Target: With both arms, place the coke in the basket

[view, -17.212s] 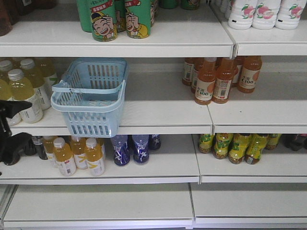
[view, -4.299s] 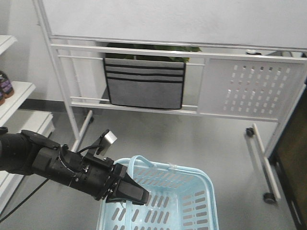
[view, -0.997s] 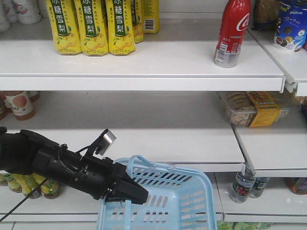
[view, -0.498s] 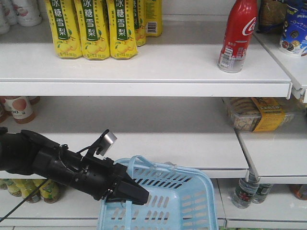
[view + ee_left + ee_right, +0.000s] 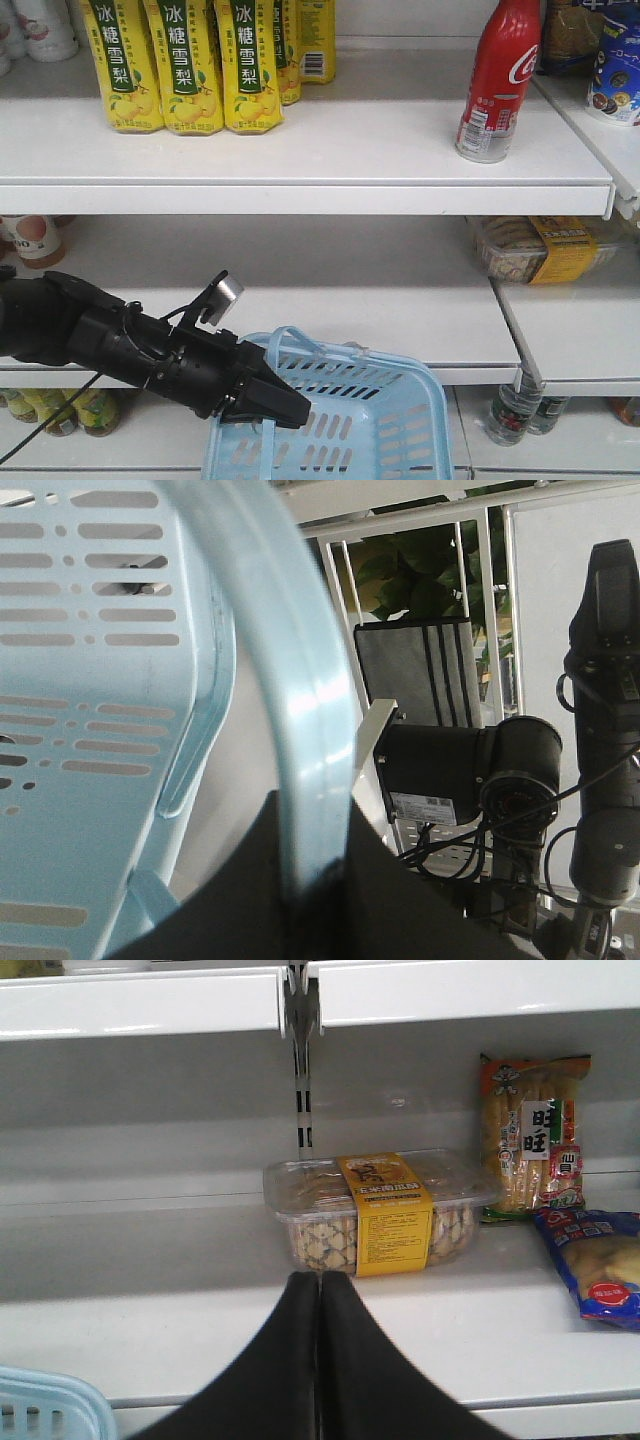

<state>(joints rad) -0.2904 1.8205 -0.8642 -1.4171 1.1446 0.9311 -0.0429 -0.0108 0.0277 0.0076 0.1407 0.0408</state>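
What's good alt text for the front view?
The black left gripper grips the handle of a light blue basket at the bottom of the frame. A red coke stands on the top shelf, right of yellow drink cartons.

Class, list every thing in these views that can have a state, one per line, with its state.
coke: upright on the top shelf, not gripped.
basket: held by its handle, nothing visible inside.
left gripper: shut on the basket's handle.
right gripper: shut, holding nothing.
biscuit box: lid closed, lying flat on a shelf.
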